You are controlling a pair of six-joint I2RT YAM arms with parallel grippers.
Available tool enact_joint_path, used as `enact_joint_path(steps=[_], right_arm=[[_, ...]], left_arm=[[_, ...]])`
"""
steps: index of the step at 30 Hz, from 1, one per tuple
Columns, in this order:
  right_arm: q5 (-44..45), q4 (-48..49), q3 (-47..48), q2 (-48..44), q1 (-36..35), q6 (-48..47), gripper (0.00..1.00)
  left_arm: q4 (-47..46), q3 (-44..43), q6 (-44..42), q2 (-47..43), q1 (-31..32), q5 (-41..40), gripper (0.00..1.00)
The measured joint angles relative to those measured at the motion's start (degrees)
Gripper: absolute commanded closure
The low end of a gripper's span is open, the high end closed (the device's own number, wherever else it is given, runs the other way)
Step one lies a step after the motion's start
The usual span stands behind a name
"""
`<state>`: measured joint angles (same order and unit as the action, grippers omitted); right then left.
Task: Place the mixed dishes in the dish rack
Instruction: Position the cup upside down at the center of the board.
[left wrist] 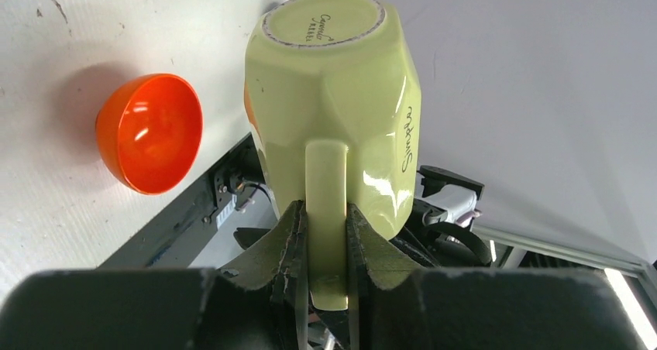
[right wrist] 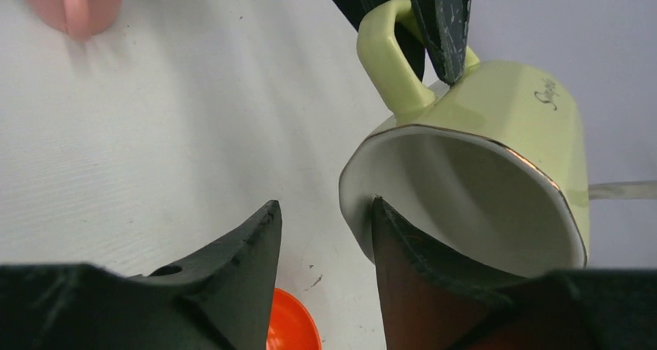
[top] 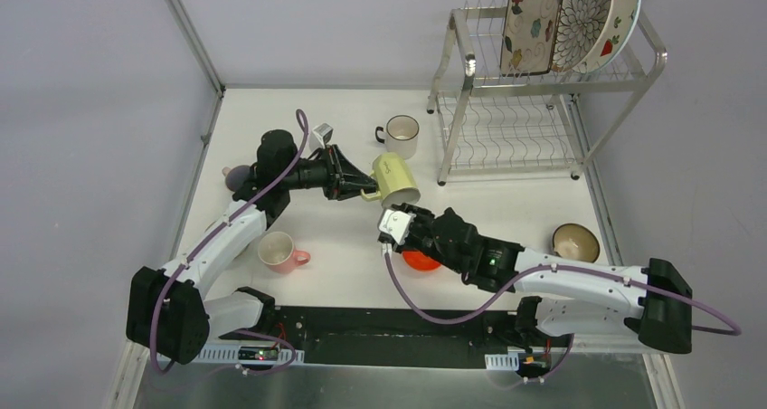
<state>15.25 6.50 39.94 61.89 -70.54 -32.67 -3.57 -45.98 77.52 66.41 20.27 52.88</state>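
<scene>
My left gripper is shut on the handle of the yellow cup and holds it above the table, tipped with its base away; the left wrist view shows the fingers clamping the handle of the cup. My right gripper is open just below the cup. In the right wrist view the right gripper straddles the rim of the cup, one finger at the white inside, the other outside. The dish rack stands far right with two plates on its upper shelf.
On the table are a white cup, a pink cup, a red-orange bowl under my right wrist, and a brown bowl at the right. A small dull dish is half hidden behind the left arm.
</scene>
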Motion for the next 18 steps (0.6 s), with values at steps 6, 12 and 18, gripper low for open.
enact_joint_path(steps=[6, 12, 18], right_arm=[[-0.09, -2.62, -0.39, -1.62, -0.22, 5.9, 0.33], [0.11, -10.56, -0.28, -4.72, -0.22, 14.14, 0.22], [0.5, -16.57, 1.14, -6.88, -0.22, 21.31, 0.27]], left_arm=[[-2.23, 0.0, -1.99, 1.2, 0.0, -0.26, 1.0], [-3.32, 0.0, -9.05, 1.97, 0.0, -1.36, 1.0], [-2.36, -0.09, -20.06, 1.92, 0.0, -5.18, 1.0]])
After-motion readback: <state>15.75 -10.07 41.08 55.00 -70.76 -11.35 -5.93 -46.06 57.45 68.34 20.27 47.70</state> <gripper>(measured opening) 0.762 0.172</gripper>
